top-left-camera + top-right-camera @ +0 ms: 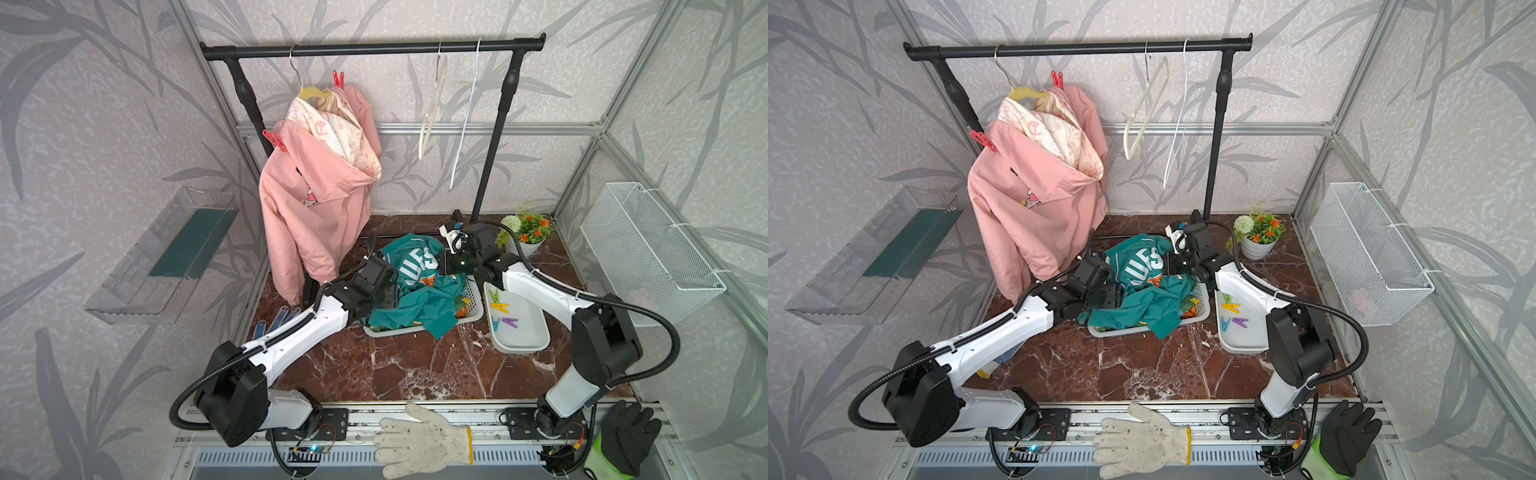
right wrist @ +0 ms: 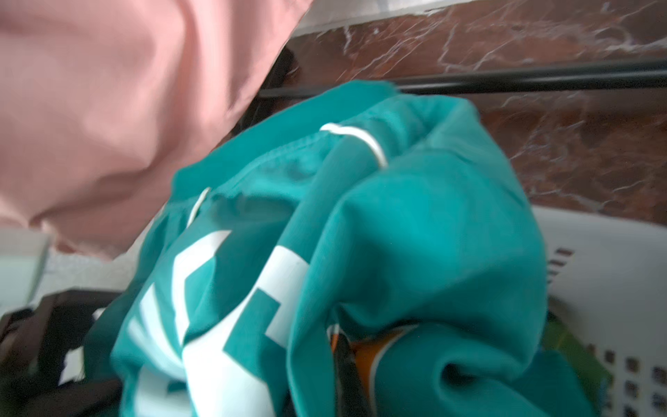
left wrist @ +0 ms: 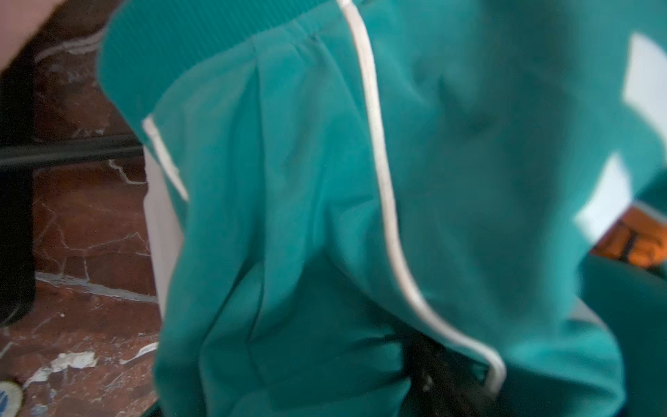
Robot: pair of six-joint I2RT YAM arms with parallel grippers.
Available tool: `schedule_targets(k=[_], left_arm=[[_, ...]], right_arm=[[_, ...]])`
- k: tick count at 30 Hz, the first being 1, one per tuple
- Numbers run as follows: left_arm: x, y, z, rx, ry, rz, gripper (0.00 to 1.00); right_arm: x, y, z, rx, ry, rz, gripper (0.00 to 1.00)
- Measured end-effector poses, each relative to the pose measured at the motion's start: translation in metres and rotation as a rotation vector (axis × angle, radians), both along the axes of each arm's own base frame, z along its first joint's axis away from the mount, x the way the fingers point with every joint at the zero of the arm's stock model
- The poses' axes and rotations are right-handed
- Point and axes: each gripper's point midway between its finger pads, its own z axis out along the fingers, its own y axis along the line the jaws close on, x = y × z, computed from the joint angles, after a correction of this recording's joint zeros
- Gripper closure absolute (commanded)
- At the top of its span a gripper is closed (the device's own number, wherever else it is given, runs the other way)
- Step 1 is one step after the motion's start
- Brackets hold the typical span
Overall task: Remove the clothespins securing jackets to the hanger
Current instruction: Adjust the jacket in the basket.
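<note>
A pink hooded jacket (image 1: 316,199) (image 1: 1034,208) hangs on a yellow hanger (image 1: 311,93). Two red clothespins (image 1: 274,140) (image 1: 338,79) are clipped at its shoulders. A teal jacket (image 1: 419,291) (image 3: 288,180) (image 2: 415,234) lies heaped in a white basket (image 1: 473,307). My left gripper (image 1: 392,293) is buried in the teal cloth and its jaws are hidden. My right gripper (image 1: 442,270) is shut, pinching a fold of the teal jacket, with one dark finger (image 2: 346,364) showing. Green, yellow, blue and purple clothespins (image 1: 500,309) lie in a white tray (image 1: 528,332).
Two bare hangers (image 1: 432,108) (image 1: 465,116) hang on the black rail (image 1: 374,49). A plant pot (image 1: 528,232) stands behind the right arm. A wire basket (image 1: 648,249) is on the right wall, a clear shelf (image 1: 166,253) on the left. Gloves (image 1: 424,440) (image 1: 627,432) lie at the front.
</note>
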Motion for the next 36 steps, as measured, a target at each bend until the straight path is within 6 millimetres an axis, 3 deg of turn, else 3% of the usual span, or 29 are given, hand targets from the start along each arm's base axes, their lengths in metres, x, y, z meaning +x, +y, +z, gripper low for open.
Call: schedule_targets(k=[3, 7, 11, 17, 22, 29, 36], left_arm=[[0.007, 0.001, -0.015, 0.029, 0.018, 0.01, 0.37], [0.015, -0.004, -0.019, 0.03, 0.014, -0.003, 0.39], [0.02, -0.014, -0.017, 0.005, 0.0, -0.036, 0.4], [0.03, -0.025, -0.024, 0.02, 0.026, -0.062, 0.43], [0.047, -0.035, -0.037, 0.055, 0.057, -0.066, 0.46], [0.049, -0.028, -0.05, 0.113, 0.077, -0.048, 0.46], [0.045, -0.023, -0.061, 0.119, 0.064, -0.038, 0.44]], right_arm=[[-0.032, 0.006, -0.003, -0.022, -0.01, 0.042, 1.0], [-0.066, 0.002, -0.028, -0.061, 0.03, 0.071, 1.0], [-0.082, -0.009, -0.054, -0.133, 0.065, 0.052, 1.0], [-0.075, -0.031, -0.076, -0.268, 0.092, -0.052, 1.0], [-0.058, -0.034, -0.095, -0.354, 0.129, -0.11, 1.0], [-0.049, -0.037, -0.109, -0.404, 0.157, -0.154, 1.0], [-0.039, -0.055, -0.113, -0.449, 0.152, -0.235, 0.99]])
